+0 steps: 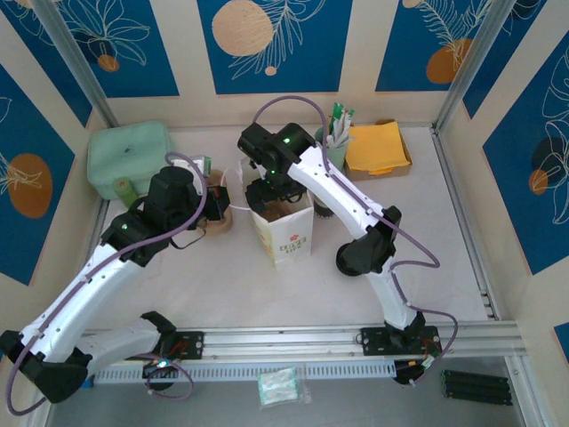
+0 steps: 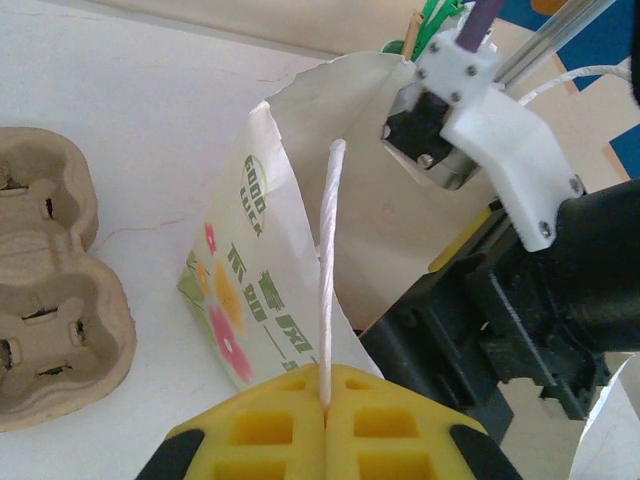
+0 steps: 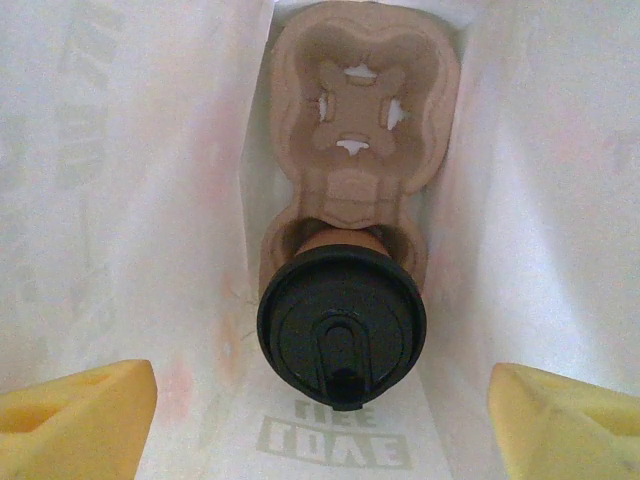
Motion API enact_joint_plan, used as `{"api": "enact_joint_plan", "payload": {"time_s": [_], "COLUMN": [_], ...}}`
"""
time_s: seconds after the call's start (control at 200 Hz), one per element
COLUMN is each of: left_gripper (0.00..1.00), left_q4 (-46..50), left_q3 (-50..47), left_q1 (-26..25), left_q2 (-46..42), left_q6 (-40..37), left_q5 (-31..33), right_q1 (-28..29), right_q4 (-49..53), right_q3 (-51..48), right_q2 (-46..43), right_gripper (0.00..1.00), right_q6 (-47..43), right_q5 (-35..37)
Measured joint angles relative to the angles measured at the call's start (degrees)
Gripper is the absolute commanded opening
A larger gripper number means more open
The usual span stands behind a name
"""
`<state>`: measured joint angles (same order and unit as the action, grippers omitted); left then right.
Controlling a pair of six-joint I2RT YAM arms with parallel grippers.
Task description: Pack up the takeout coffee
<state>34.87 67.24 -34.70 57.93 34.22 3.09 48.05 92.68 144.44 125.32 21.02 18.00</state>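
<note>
The takeout coffee (image 3: 340, 240), a kraft-brown cup capped with a black lid (image 3: 342, 325), stands in the near pocket of a pulp cup carrier (image 3: 360, 120) at the bottom of the white paper bag (image 1: 284, 233). My right gripper (image 3: 320, 430) hangs open above it inside the bag's mouth, one yellow fingertip (image 3: 80, 420) on each side of the cup and clear of it. In the top view that gripper (image 1: 267, 191) sits in the bag's opening. My left gripper (image 2: 325, 400) is shut on the bag's white twisted handle (image 2: 328, 270) and holds it up at the bag's left side.
Another pulp carrier (image 2: 50, 300) lies on the table left of the bag. A pale green container (image 1: 129, 158) stands at the back left. At the back right are a holder of green-and-white sticks (image 1: 338, 129) and yellow napkins (image 1: 378, 147). A small packet (image 1: 280, 387) lies by the front rail.
</note>
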Motion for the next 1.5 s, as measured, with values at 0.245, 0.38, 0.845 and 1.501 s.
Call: {"api": "enact_joint_plan", "payload": {"time_s": [0.245,0.38,0.845,1.501], "left_gripper": [0.0,0.0,0.05,0.29], "left_q4": [0.0,0.0,0.04,0.07], "left_q3": [0.0,0.0,0.48,2.36], "left_q1": [0.0,0.0,0.0,-0.02], "left_q2": [0.04,0.07,0.37,0.2], "left_q6": [-0.02,-0.02,-0.02,-0.09], "left_q5": [0.02,0.15,0.17,0.13], "right_q1": [0.7,1.27,3.61,5.62], "right_q4": [0.17,0.15,0.15,0.15], "right_q3": [1.03,1.44,2.14,-0.59], "right_q2": [-1.49,-2.97,-6.67,-9.84], "right_gripper": [0.85,0.85,0.84,0.84], "right_q6": [0.07,0.31,1.16,2.64], "right_q5": [0.0,0.0,0.07,1.57]}}
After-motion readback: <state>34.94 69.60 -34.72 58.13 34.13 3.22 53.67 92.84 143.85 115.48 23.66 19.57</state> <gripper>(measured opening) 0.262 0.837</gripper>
